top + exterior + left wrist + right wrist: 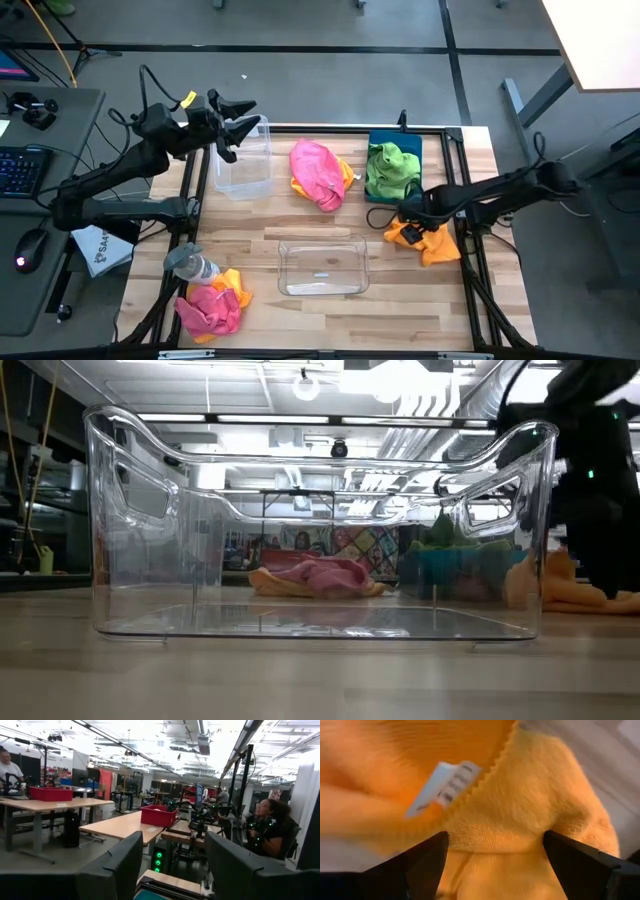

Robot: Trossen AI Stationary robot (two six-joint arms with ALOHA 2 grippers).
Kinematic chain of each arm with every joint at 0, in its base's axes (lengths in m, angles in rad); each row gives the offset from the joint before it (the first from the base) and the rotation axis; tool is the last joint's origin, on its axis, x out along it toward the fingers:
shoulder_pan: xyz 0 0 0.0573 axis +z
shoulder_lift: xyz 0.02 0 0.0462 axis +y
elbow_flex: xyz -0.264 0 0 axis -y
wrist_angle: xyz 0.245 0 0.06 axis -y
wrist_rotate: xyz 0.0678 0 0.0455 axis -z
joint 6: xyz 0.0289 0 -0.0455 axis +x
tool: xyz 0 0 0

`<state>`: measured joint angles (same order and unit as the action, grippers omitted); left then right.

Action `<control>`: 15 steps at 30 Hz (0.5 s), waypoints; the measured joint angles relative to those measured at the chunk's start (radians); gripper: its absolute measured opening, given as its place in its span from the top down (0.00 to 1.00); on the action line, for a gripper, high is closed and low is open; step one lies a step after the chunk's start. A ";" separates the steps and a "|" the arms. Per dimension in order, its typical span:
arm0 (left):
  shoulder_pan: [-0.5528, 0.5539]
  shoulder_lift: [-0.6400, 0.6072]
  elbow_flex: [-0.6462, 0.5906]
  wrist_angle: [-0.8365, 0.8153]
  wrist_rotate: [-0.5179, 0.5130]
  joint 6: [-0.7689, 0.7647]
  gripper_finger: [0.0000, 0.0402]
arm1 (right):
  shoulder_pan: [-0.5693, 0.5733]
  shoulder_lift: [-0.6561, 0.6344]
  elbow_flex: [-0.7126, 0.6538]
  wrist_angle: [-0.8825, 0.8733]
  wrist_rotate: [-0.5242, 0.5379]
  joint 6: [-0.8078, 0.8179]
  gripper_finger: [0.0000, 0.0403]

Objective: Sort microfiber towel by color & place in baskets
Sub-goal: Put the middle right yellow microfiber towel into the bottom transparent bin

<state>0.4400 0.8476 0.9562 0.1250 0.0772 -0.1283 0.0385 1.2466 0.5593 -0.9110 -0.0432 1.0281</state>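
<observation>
Hovering spread wide, right hand point(492, 862) straddles orange towel point(520, 815).

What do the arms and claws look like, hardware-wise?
Both arms are black, slim, jointed links with black cables along them. The left claw has two dark, pointed fingers and a yellow tag by the wrist. The right claw is black too; its wrist view shows flat, dark, wedge-shaped fingers.

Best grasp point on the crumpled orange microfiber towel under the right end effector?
Judging by the pose: pinch the raised fold of the crumpled orange microfiber towel beside its white label, coming straight down. The right end effector sits above it, open, fingers straddling that ridge. It is soft, heaped cloth, so a top pinch should gather it.
</observation>
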 joint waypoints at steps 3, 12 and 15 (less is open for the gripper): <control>0.000 -0.003 0.000 0.009 0.000 0.000 0.50 | 0.025 0.053 -0.025 0.041 -0.001 0.053 0.19; -0.001 -0.024 0.000 0.181 0.002 0.046 0.50 | 0.108 0.107 0.089 -0.038 0.043 0.084 0.73; -0.001 -0.024 0.000 0.202 0.002 0.053 0.50 | 0.123 0.095 0.195 -0.081 0.067 0.040 0.94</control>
<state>0.4389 0.8234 0.9562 0.3265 0.0795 -0.0750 0.1617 1.3421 0.7544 -0.9920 0.0241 1.0678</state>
